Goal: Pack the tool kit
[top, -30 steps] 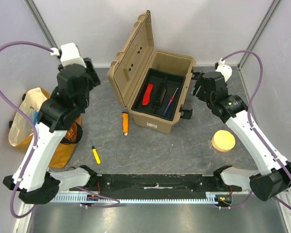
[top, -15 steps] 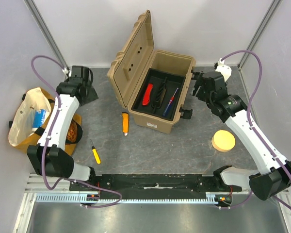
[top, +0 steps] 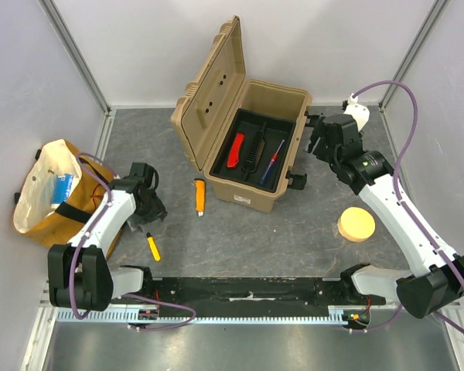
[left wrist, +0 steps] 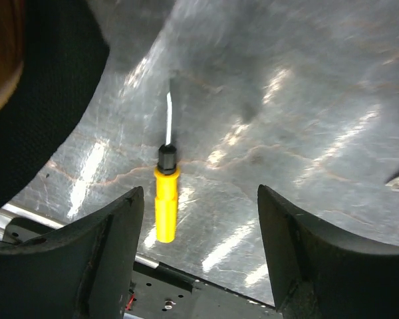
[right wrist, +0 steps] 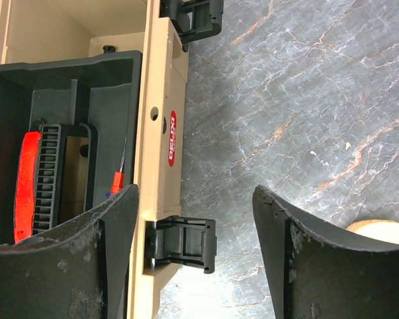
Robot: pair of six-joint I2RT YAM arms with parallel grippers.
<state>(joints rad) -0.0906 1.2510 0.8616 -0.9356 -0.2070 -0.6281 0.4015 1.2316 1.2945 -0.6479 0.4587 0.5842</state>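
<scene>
The tan toolbox (top: 255, 198) stands open at the back middle, lid up. Its black inner tray holds a red knife (top: 235, 150), a black brush (top: 253, 147) and a blue-and-red screwdriver (top: 272, 161). An orange-handled tool (top: 200, 195) lies on the table left of the box. The yellow screwdriver (top: 151, 246) lies near the front left. My left gripper (top: 148, 210) hovers open just above it. In the left wrist view the screwdriver (left wrist: 166, 203) sits close to the left finger (left wrist: 113, 246). My right gripper (top: 315, 139) is open beside the box's right wall (right wrist: 163, 80), over a black latch (right wrist: 183, 242).
A yellow-orange cloth bag (top: 50, 193) sits at the far left, close to the left arm. A round yellow sponge disc (top: 356, 224) lies on the right of the table. The black rail (top: 240, 292) runs along the near edge.
My left arm has swung from the back left down to the front left, over the yellow screwdriver, and its jaws have widened. The right arm has not moved.
</scene>
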